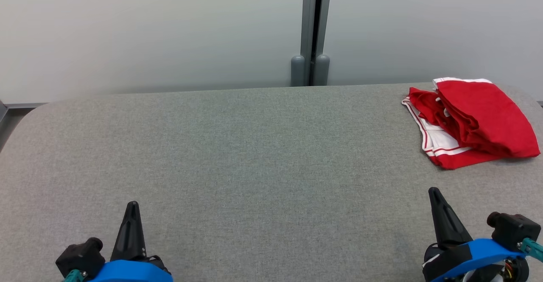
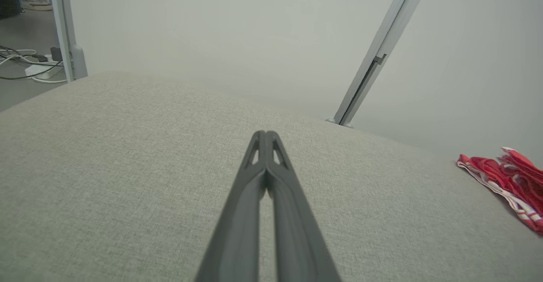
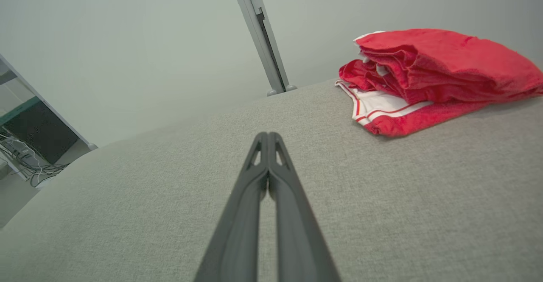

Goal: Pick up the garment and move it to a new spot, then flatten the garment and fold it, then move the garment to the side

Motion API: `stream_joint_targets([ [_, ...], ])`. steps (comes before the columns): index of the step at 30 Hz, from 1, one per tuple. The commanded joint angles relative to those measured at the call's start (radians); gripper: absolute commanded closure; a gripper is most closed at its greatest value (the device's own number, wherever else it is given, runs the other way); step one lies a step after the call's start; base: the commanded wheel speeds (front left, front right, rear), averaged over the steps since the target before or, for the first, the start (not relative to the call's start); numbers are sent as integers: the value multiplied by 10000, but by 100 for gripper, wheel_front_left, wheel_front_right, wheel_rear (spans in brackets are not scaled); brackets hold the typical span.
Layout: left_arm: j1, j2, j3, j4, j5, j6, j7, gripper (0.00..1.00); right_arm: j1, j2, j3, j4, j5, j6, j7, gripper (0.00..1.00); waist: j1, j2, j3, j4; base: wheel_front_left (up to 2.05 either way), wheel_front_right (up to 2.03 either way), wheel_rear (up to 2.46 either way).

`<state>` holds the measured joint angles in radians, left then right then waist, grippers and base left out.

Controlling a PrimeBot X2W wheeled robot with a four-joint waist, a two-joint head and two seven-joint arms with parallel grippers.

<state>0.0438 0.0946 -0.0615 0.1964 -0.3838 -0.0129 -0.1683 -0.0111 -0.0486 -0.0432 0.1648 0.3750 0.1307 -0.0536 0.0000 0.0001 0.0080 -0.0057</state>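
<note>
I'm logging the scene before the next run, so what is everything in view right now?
garment: one, red with white trim, folded in a bundle at the table's far right
table: one, grey fabric top, spans the head view
wall panels: two, pale grey, behind the table
post: one, grey, between the panels
cables: several, white and dark, on the floor beyond the table
left end effector: one, dark fingers shut, lower left
right end effector: one, dark fingers shut, lower right, short of the garment

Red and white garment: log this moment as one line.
item: red and white garment loosely folded, far right of grey fabric surface | left gripper: shut, empty | right gripper: shut, empty, short of garment
</note>
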Motion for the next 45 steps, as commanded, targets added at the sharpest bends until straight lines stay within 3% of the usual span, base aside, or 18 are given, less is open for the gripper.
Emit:
stream_joint_targets([
  [1, -304, 41, 125, -124, -371, -62, 61, 100, -172, -17, -60, -126, 406, 0, 40, 100, 0, -1, 0, 1, 0, 0, 0],
  [21, -660, -88, 552, 17, -3537, -363, 785, 100, -424, -20, -230, 102, 3586, 0, 469, 100, 0, -1, -9, 11, 0, 0, 0],
  [45, -993, -203, 983, 172, -6519, -655, 1489, 100, -629, -23, -403, 332, 6587, 2, 881, 100, 0, -1, -19, 23, 0, 0, 0],
])
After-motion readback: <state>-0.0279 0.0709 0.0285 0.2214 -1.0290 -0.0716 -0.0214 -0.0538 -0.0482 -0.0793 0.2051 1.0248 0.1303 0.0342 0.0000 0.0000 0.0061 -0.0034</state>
